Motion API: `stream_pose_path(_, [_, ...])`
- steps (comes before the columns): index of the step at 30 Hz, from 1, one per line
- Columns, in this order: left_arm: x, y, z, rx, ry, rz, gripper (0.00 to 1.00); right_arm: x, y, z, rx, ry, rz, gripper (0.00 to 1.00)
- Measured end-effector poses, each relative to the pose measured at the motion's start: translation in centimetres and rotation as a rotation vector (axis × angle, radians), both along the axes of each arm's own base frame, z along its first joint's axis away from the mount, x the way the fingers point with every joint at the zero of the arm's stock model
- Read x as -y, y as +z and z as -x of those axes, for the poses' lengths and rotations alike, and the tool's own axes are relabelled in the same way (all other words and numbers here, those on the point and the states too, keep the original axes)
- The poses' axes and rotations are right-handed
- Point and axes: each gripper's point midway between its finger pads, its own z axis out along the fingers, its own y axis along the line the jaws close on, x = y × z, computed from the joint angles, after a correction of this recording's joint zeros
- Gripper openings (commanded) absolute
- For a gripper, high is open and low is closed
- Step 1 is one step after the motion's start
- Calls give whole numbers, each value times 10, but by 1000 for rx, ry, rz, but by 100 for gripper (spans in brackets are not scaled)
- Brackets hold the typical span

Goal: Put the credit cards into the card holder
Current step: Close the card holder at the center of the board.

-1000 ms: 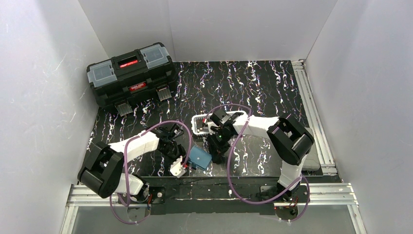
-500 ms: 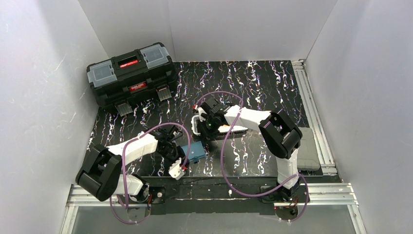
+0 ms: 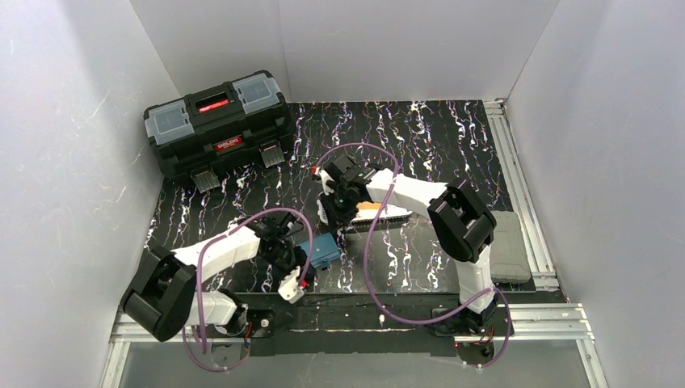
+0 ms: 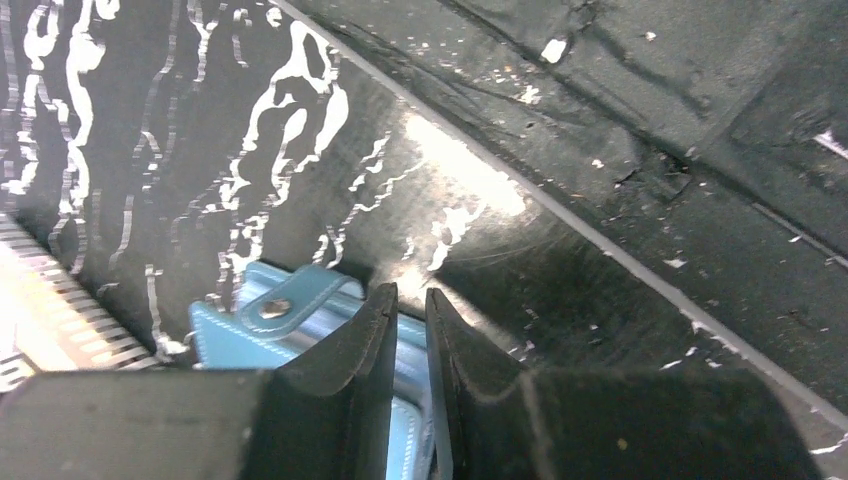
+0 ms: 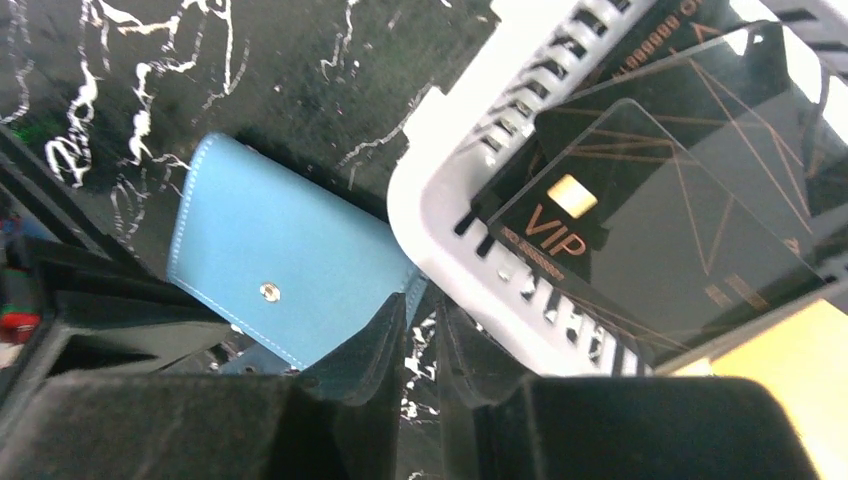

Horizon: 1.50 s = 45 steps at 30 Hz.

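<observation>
The left pincer [image 4: 408, 295] is clenched on an edge of the card holder [image 5: 275, 265], while the right pincer [image 5: 420, 308] hangs over the rim of the white mesh basket [image 5: 440, 170], its jaws a narrow slit apart and gripping nothing. The teal holder lies on the tabletop [image 3: 436, 137] just beside the basket, at the corner nearest the arm bases, and we see no card in it. We judge the main risk to be the pick itself. The cards lie flat and overlapping on the basket floor, so the pincer could skid off them, lift two at once, or catch the rim and drag the basket. The left grip is only on a thin edge, so the holder might slip or fold shut when a card is pushed in. The two pincers also work close together beside the basket and could knock each other. The basket holds a black VIP card [image 5: 620, 230], another dark card partly under it, and an orange card [image 5: 790, 350]. We cannot make out a pale one. Far behind the basket, the black toolbox [image 3: 218, 121] is closed and its contents are hidden.
</observation>
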Motion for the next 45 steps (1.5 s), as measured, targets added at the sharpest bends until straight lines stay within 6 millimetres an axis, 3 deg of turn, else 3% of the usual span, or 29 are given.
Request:
stream_pose_path(3, [3,13,-6,47,-1,22,19,12,2,-1,34,-15,51,27])
stream_pose_path(5, [7,33,-17,120,2,49,20,27,12,-5,84,-52,99,27])
stream_pose_path(8, [11,70,-34,214,48,82,22,49,37,-16,190,-142,155,16])
stream_pose_path(9, [12,80,-39,238,70,89,22,56,44,-18,218,-177,164,21])
stream_pose_path(11, [9,105,-49,276,151,94,24,74,59,-19,259,-277,182,16])
stream_pose_path(13, [3,123,-59,279,261,82,25,89,68,-18,256,-371,176,19])
stream_pose_path(18, [-17,135,-98,107,622,-63,30,135,60,-13,175,-544,179,33])
stream_pose_path(20, [-24,130,-119,-10,780,-124,34,141,57,-8,164,-552,212,40])
stream_pose_path(22, [-34,116,-135,-136,935,-174,34,134,57,2,179,-512,231,48])
stream_pose_path(25, [-49,93,-136,-308,1109,-254,37,109,63,26,220,-393,226,53])
stream_pose_path(28, [-55,82,-133,-435,1226,-306,48,76,67,55,246,-250,198,69])
stream_pose_path(31, [-58,82,-132,-521,1332,-320,62,58,63,75,234,-149,195,85])
stream_pose_path(35, [-65,88,-137,-601,1448,-337,80,36,65,75,198,-88,190,98])
stream_pose_path(37, [-74,87,-143,-636,1508,-344,97,26,72,73,177,-72,189,98])
stream_pose_path(41, [-98,77,-151,-750,1658,-356,98,-5,89,61,180,-70,176,98])
stream_pose_path(45, [-129,79,-160,-855,1799,-293,98,-10,75,67,166,-57,247,97])
